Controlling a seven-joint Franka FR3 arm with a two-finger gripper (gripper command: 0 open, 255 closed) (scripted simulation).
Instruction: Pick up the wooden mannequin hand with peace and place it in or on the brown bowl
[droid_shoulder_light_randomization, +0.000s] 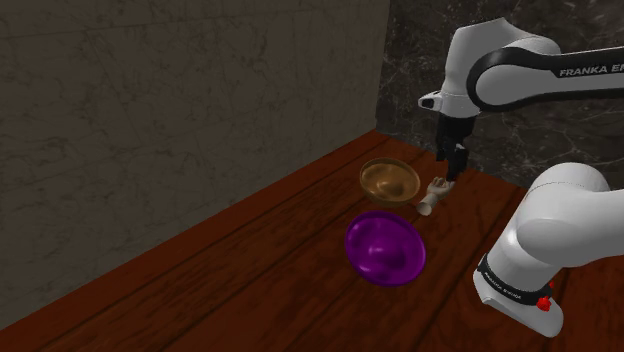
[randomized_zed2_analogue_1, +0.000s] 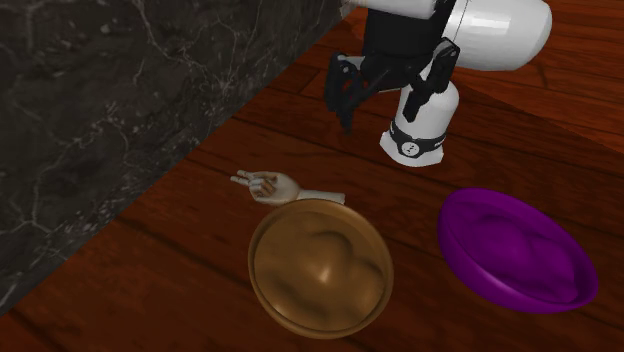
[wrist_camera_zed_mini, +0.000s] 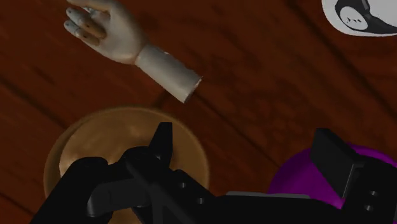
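The arm (droid_shoulder_light_randomization: 545, 70) carries the grey letters "FRANKA EM" on its upper link, running off the shoulder view's right edge. A dark band on the lower link has small print that cannot be read, and so does the round emblem on the white link in the second exterior view.

The hand (wrist_camera_zed_mini: 121, 38) is pale, smooth wood with jointed fingers, two of them stretched out and the rest curled. Its wrist ends in a plain cylinder cut flat. The brown bowl (randomized_zed2_analogue_1: 318, 265) is round and shallow with a glossy tan inside. The purple bowl (randomized_zed2_analogue_1: 515, 248) is shiny, round and a little deeper. The table (randomized_zed2_analogue_1: 180, 300) is dark reddish planks with visible seams. The wall (randomized_zed2_analogue_1: 90, 110) behind it is black marble veined with white.

The gripper (wrist_camera_zed_mini: 246, 132) has its black fingers (wrist_camera_zed_mini: 162, 143) standing well apart with nothing between them. The hand lies on its side on the table, just beside the brown bowl's rim, between bowl and marble wall. It lies beyond the fingertips, apart from them, and the brown bowl is below one finger.
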